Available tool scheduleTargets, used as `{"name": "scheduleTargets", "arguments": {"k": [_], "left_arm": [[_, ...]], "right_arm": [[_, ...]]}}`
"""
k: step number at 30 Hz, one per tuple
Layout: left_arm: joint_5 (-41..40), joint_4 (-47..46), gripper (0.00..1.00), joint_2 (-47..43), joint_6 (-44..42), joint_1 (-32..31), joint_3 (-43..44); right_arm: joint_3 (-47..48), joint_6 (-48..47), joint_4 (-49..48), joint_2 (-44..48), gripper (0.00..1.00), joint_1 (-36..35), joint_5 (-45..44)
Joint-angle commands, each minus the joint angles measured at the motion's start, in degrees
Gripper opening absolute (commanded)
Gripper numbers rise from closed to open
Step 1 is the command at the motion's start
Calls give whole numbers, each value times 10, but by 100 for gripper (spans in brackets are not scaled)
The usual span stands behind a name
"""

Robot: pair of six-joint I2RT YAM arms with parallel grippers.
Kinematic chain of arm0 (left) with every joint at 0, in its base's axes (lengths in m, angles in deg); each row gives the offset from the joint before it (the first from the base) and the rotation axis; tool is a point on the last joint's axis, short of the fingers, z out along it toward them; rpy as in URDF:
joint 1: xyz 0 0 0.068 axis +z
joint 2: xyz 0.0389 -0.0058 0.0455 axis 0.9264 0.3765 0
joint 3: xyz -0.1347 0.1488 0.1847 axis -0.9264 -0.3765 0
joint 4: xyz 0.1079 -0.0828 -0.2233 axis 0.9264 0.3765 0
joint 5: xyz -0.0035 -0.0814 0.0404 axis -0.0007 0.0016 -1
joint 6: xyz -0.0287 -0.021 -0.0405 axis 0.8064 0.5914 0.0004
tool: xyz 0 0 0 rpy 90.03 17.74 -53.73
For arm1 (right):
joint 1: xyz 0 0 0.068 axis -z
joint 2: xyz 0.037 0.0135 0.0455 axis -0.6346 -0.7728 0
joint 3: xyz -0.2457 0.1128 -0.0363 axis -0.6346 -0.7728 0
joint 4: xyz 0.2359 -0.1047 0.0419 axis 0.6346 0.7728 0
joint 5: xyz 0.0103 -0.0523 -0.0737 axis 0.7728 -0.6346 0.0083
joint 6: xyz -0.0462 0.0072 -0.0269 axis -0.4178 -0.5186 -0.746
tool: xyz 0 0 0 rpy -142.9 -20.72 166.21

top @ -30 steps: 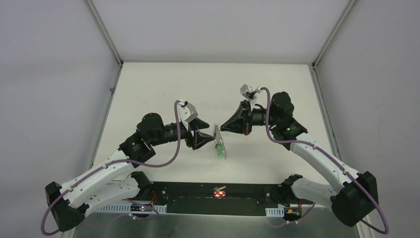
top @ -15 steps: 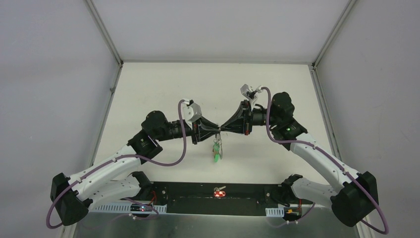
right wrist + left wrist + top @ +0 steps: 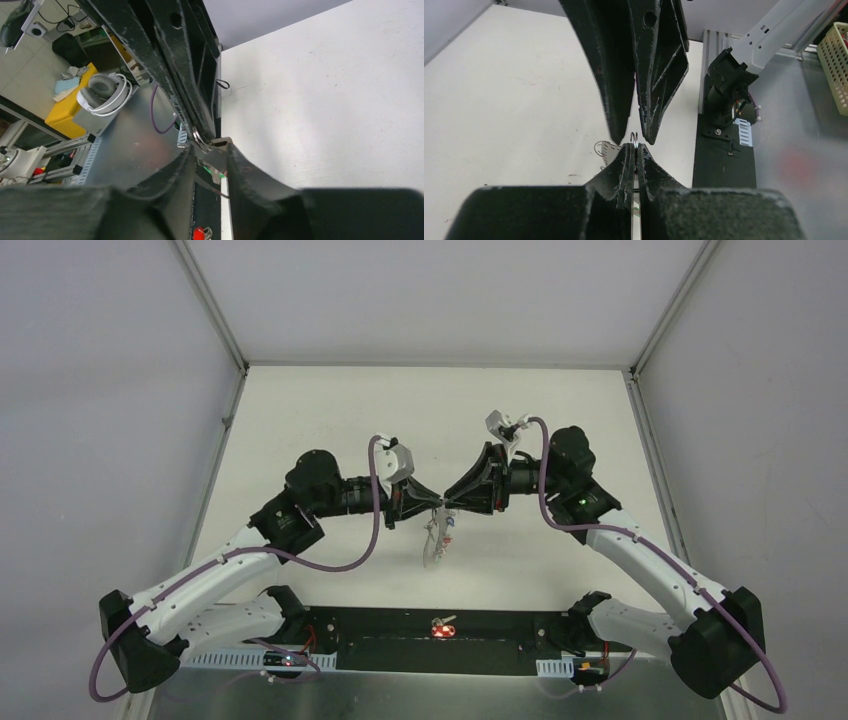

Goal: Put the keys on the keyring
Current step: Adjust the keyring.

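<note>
Both grippers meet tip to tip above the middle of the white table. My left gripper (image 3: 434, 502) (image 3: 634, 147) is shut on the thin grey keyring (image 3: 634, 136), whose top loop pokes out between its tips. The rest of the keyring (image 3: 433, 543) hangs below the tips. My right gripper (image 3: 449, 502) (image 3: 210, 152) faces it with its jaws slightly apart around the ring's metal. A green key (image 3: 216, 176) shows just under them, on the ring. A small red thing sits on the black strip at the near edge.
The black base strip (image 3: 520, 638) runs between the arm bases. Grey walls and metal frame posts (image 3: 212, 310) bound the table. Off the table are a yellow basket (image 3: 836, 65) and headphones (image 3: 102, 92).
My left arm moved right to the right gripper's tip and its jaws shut on the ring. The right jaws parted slightly. The hanging ring with its key swung a little left.
</note>
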Motion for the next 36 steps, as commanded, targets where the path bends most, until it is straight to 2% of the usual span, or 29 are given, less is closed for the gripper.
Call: {"name": "scheduleTargets", "arguments": {"k": [1,4,7,12,16,18,22,30,33,36], "left_arm": [[32,162,0,29,-58,-3,118],[44,268,0,66,-79,-3,194],[55,374,0,114,-105,-3,271],[33,516,0,175,-135,-5,380],[5,589,0,204,-161,-13,445],[-7,606,0,211,-164,-16,466],[-12,621,0,217,-168,-19,489],[-19,633,0,218,-174,-22,498],[-33,633,0,213,-173,-22,495],[-40,633,0,209,-169,-22,486]], "right_arm": [[21,-21,6,17,40,0,-11],[29,-45,39,23,54,0,-19],[37,-60,54,25,59,0,-21],[50,-58,54,10,57,-2,-11],[60,-55,46,-6,49,-11,-5],[63,-54,34,-16,45,-18,-1],[72,-53,28,-40,45,-35,5],[81,-50,9,-56,37,-52,7],[78,-51,10,-51,39,-53,3],[71,-53,10,-41,46,-53,-2]]}}
